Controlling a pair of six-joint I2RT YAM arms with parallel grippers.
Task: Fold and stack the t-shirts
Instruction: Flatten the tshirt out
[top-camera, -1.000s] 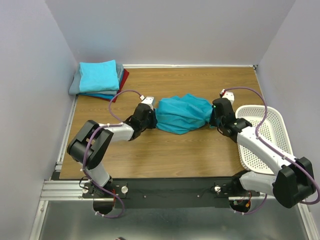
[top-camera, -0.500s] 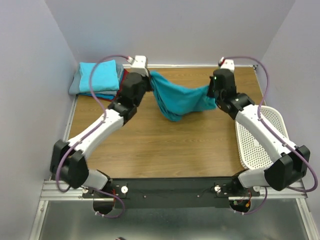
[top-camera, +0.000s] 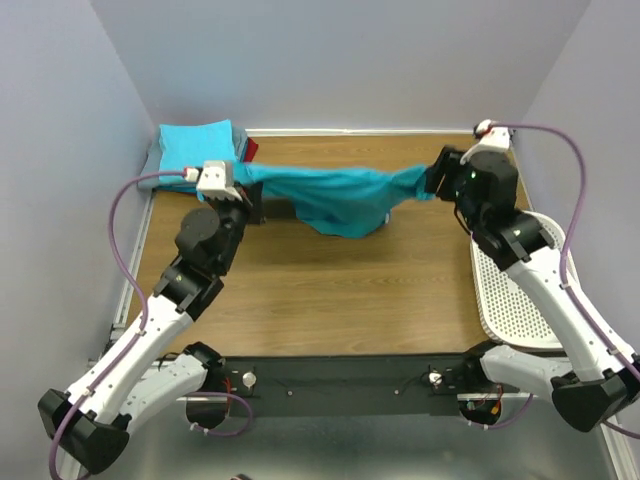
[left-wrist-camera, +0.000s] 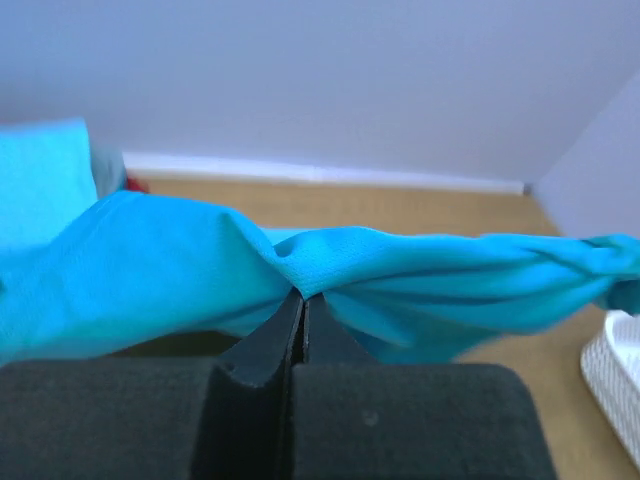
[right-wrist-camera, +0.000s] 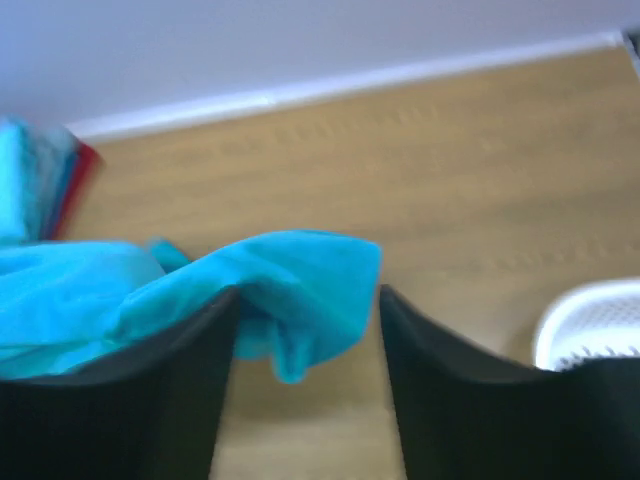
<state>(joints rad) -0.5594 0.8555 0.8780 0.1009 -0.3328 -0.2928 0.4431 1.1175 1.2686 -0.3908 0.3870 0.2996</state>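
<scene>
Top view: looks down from above and behind both arm bases, taking in the whole wooden surface (top-camera: 330, 300). Left wrist: sits close behind closed jaws, faces the back wall along the stretched teal t-shirt (left-wrist-camera: 200, 270). Right wrist: peers low between parted jaws, very near that cloth. Shared by all three: t-shirt, folded stack (top-camera: 195, 150), white basket (top-camera: 488, 300).

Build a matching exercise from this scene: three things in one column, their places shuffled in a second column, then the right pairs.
Things
1. teal-blue cloth t-shirt
2. stack of folded t-shirts
3. white perforated plastic basket

Places
A. at the right edge of the wooden table
B. in the table's far left corner
C. stretched sideways above the table's far half

Pairs: 1-C, 2-B, 3-A
</scene>
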